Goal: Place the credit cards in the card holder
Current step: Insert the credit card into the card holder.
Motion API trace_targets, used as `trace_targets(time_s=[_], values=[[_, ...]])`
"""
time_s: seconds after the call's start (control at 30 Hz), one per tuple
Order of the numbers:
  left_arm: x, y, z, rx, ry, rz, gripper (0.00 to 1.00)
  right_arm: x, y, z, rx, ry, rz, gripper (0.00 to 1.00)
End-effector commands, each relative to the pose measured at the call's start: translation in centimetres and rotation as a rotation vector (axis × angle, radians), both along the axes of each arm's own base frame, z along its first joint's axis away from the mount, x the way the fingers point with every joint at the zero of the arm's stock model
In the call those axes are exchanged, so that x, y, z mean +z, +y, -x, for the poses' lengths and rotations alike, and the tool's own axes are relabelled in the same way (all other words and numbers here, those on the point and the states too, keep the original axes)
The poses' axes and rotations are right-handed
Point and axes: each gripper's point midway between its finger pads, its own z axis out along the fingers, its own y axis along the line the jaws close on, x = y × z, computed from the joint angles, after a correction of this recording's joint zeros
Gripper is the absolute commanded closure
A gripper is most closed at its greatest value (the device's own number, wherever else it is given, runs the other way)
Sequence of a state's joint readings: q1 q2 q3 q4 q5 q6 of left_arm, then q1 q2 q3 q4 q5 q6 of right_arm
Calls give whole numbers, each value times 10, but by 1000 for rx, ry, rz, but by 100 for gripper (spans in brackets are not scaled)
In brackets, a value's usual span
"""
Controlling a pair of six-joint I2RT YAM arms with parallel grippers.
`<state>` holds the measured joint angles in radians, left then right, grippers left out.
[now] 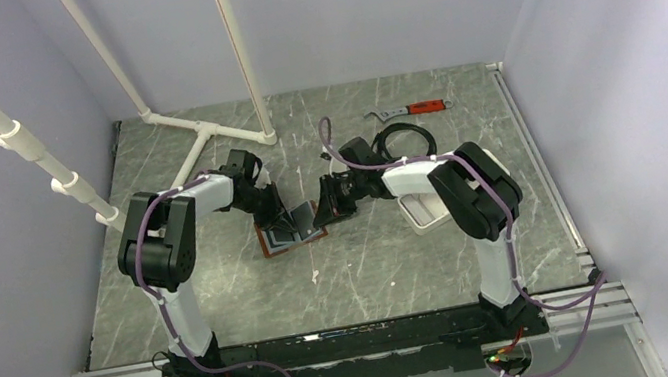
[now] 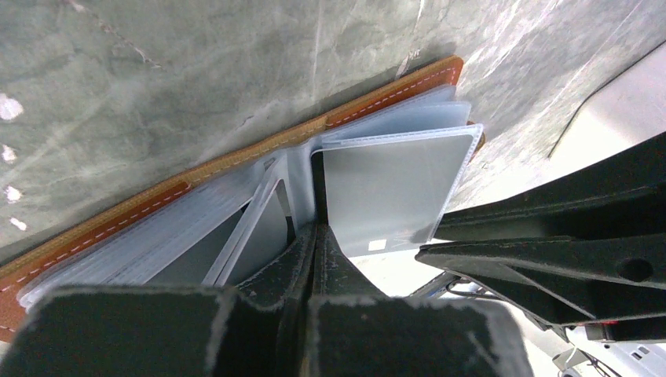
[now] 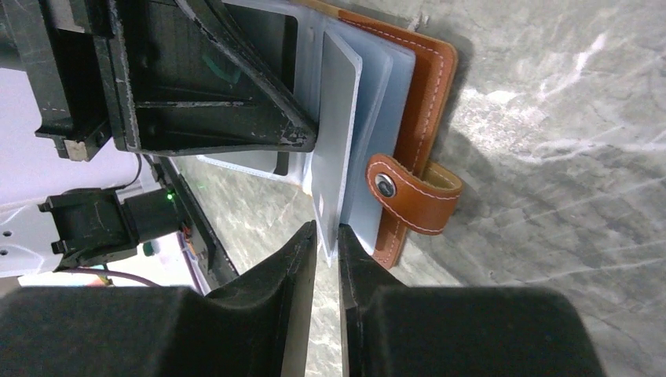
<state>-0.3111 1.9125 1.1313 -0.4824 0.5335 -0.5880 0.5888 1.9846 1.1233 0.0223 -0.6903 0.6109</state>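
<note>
Right hand (image 3: pixel 326 239) holds parted fingers around credit card (image 3: pixel 336 118) standing in card holder (image 3: pixel 428 86).

Left arm (image 1: pixel 167 243) and right arm (image 1: pixel 468 189) are reaching inward, wrists nearly meeting; left gripper (image 2: pixel 316 236) clamping tight, right gripper (image 3: pixel 327 237) jaws sitting narrowly apart.

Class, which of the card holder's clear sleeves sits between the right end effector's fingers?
The raised sleeve showing a light grey credit card, standing up from the stack beside the tab; the other sleeves there lie against the brown card holder.
</note>
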Motion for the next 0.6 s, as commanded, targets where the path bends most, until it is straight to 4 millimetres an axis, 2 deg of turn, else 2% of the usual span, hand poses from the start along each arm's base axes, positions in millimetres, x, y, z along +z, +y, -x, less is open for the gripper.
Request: trace_targets(time_s=[0.0,0.2,0.47,0.57], values=[[-16,10,13,-9,24,-69,97,21,14,-7,21,-49,-57,82],[-2,5,9,-9,-3,-30,94,29,23,-7,37,-44,-109,75],[49,6,3,13,-76,59,75,39,34,-13,52,-49,-132,68],[63,15,6,36,-80,80,72,40,43,-14,66,-53,-134,68]])
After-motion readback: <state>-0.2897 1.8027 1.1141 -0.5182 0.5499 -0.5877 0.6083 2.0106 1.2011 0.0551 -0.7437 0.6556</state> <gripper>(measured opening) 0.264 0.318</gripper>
